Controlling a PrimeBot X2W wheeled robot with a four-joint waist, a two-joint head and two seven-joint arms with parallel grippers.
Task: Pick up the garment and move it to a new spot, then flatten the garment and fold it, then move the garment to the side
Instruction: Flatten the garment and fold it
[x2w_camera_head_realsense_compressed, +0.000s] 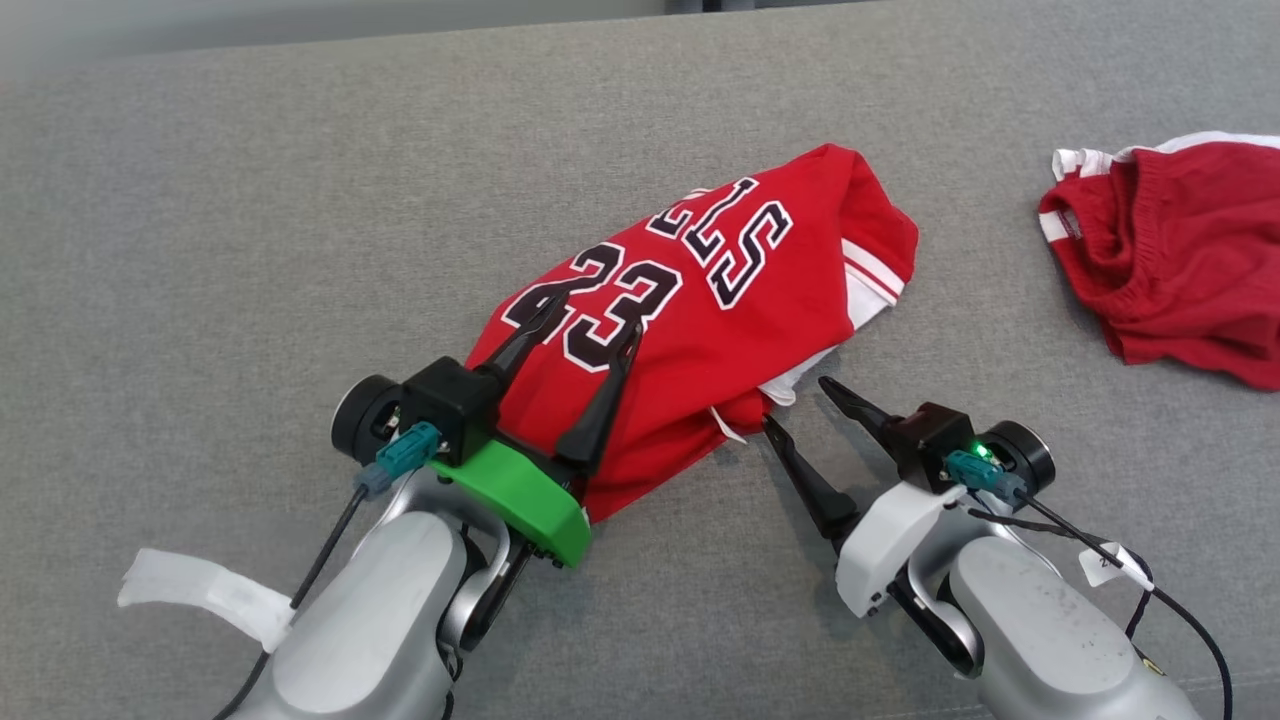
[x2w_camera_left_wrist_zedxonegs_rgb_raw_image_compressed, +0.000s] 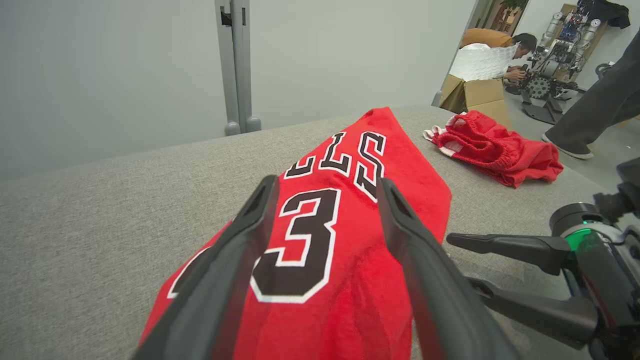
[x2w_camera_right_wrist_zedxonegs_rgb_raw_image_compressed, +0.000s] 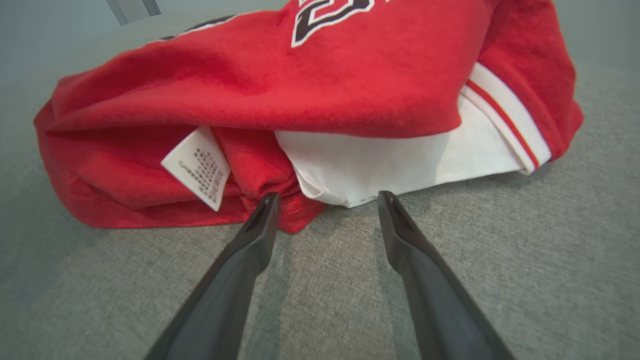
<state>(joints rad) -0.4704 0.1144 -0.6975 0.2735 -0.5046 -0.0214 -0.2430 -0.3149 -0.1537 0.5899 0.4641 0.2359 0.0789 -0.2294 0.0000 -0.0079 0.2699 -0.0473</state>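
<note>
A red number-23 jersey (x2w_camera_head_realsense_compressed: 700, 390) lies in a loose, rumpled bundle near the middle of the grey surface (x2w_camera_head_realsense_compressed: 250, 250), printed side up. A white lining (x2w_camera_right_wrist_zedxonegs_rgb_raw_image_compressed: 380, 170) and a care label (x2w_camera_right_wrist_zedxonegs_rgb_raw_image_compressed: 197, 167) peek out along its near edge. The left tool (x2w_camera_head_realsense_compressed: 595, 315) hangs over the numerals with its jaws spread wide and nothing between them; whether its tips touch the cloth cannot be told. The right tool (x2w_camera_head_realsense_compressed: 797, 401) sits low just beside the jersey's near-right edge, likewise released and empty, one of its fingers (x2w_camera_right_wrist_zedxonegs_rgb_raw_image_compressed: 240, 260) almost at the hem. With the garment bunched rather than flat or neatly folded, this reads as the opening step: taking hold for the lift to a new spot. The next move would call for both tools to close on cloth, the right on the hem before it and the left on a fold on top. Each would need enough layers for the bundle to rise as one. By count: one jersey; one pair of red shorts (x2w_camera_head_realsense_compressed: 1180, 270), well apart at the far right; two tools, two fingers each; one label. Beyond the surface are one person (x2w_camera_left_wrist_zedxonegs_rgb_raw_image_compressed: 500, 50) bent over a cardboard box (x2w_camera_left_wrist_zedxonegs_rgb_raw_image_compressed: 480, 95) and the leg (x2w_camera_left_wrist_zedxonegs_rgb_raw_image_compressed: 595, 110) of another.
</note>
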